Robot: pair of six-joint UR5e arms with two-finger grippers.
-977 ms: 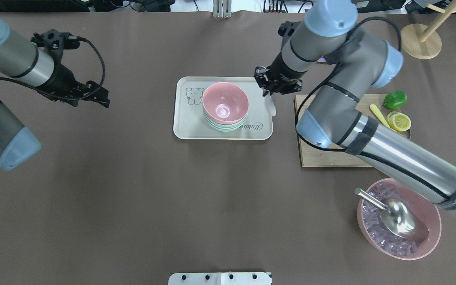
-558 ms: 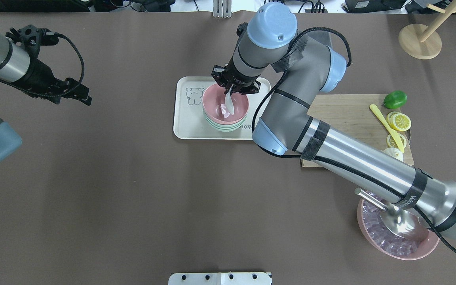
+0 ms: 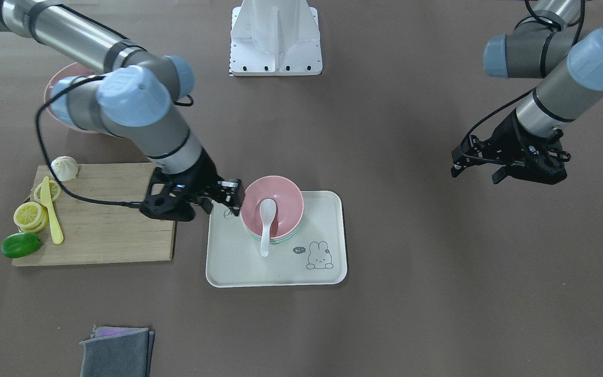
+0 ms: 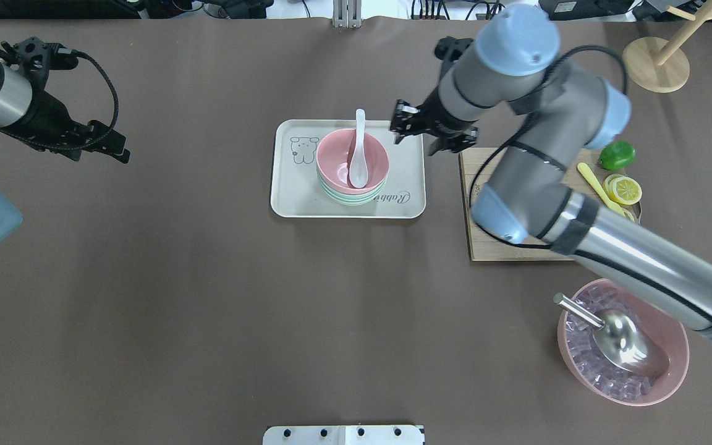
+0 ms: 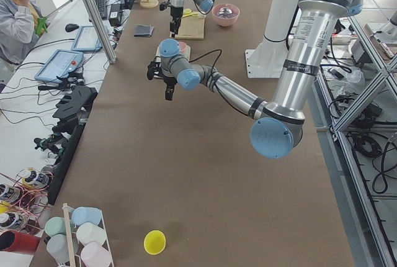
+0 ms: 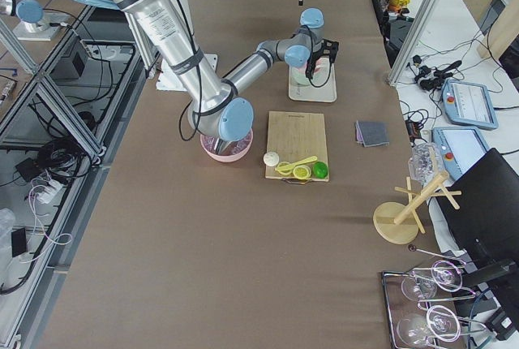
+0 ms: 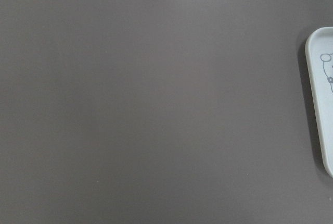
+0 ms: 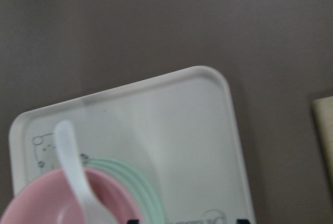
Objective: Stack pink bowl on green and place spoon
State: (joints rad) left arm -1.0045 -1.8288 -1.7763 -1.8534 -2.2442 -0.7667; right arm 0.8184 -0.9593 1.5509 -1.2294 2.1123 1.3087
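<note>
The pink bowl point(image 4: 334, 154) sits nested on the green bowl point(image 4: 347, 198) on the cream tray point(image 4: 294, 191). The white spoon point(image 4: 357, 154) lies in the pink bowl, its handle leaning over the far rim. My right gripper point(image 4: 402, 123) is open and empty, just right of the bowls over the tray's far right corner. The right wrist view shows the spoon point(image 8: 73, 161), the pink bowl point(image 8: 36, 203), the green rim point(image 8: 140, 182) and the tray point(image 8: 182, 120). My left gripper point(image 4: 109, 145) is open and empty, far left over bare table.
A wooden cutting board point(image 4: 517, 185) with lemon slices point(image 4: 623, 188), a yellow knife and a lime point(image 4: 617, 154) lies right of the tray. A pink bowl of ice with a metal scoop point(image 4: 625, 343) stands at the near right. A grey cloth point(image 3: 115, 351) lies beyond the tray.
My right gripper carried the spoon over the pink bowl, let it go and drew back to the right. My left arm moved further left.
</note>
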